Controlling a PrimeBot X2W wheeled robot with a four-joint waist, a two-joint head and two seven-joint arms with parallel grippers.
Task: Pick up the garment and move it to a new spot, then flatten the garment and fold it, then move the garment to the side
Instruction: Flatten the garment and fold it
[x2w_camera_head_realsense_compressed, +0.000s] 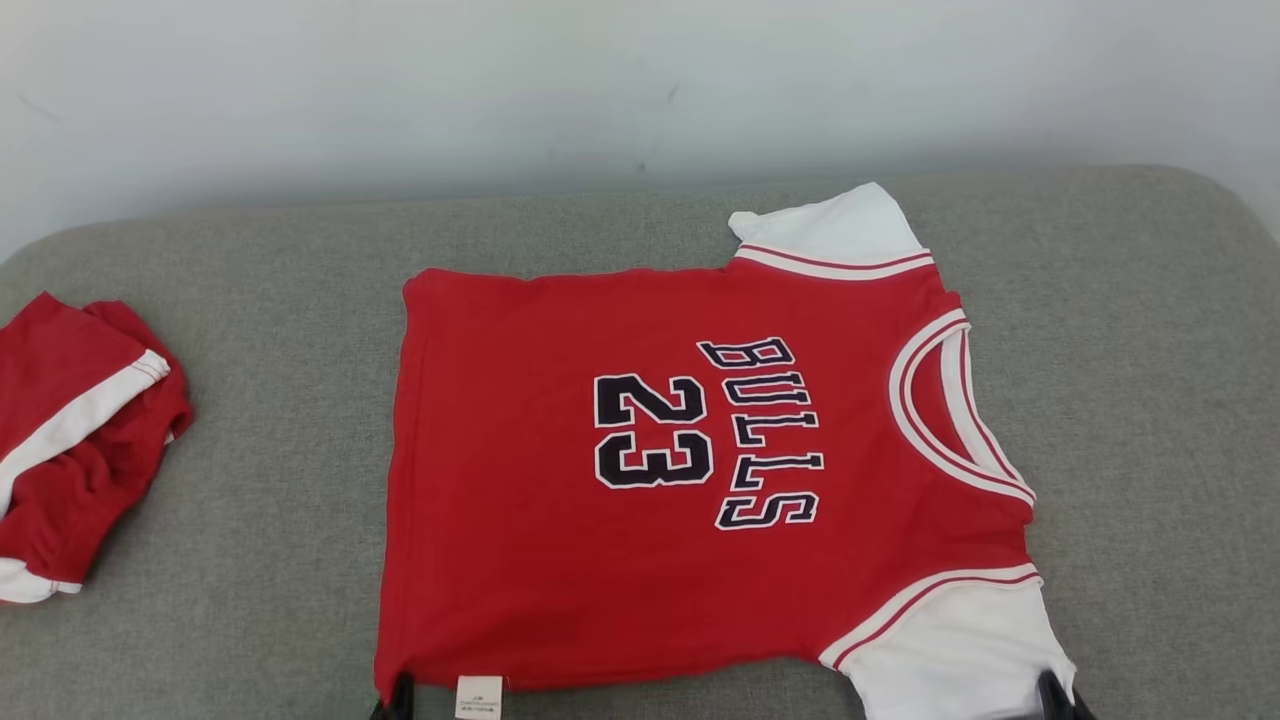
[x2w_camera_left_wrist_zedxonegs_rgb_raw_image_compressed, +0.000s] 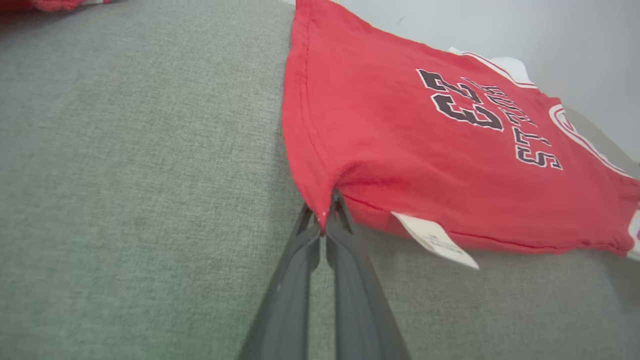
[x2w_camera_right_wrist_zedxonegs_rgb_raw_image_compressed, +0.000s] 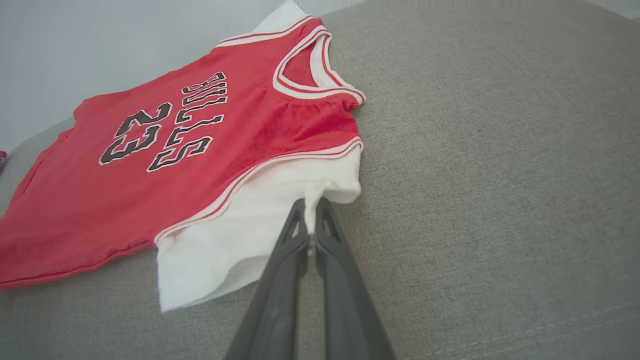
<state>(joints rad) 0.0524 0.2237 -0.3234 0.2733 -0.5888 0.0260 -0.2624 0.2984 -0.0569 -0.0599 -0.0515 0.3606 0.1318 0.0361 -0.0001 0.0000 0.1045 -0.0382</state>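
Jersey (x2w_camera_head_realsense_compressed: 500, 560) corner pinched by left tool (x2w_camera_left_wrist_zedxonegs_rgb_raw_image_compressed: 323, 216), sleeve by right tool (x2w_camera_right_wrist_zedxonegs_rgb_raw_image_compressed: 311, 216), both cropped in head view.

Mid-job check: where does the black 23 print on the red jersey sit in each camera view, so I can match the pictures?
Head view: the black white-edged 23 print lies mid-frame, sideways, on the red white-sleeved jersey.
Left wrist view: the print is upper right.
Right wrist view: the print is upper left.
Shared landmark: the white-striped round neckline, just beyond the BULLS lettering from the number.
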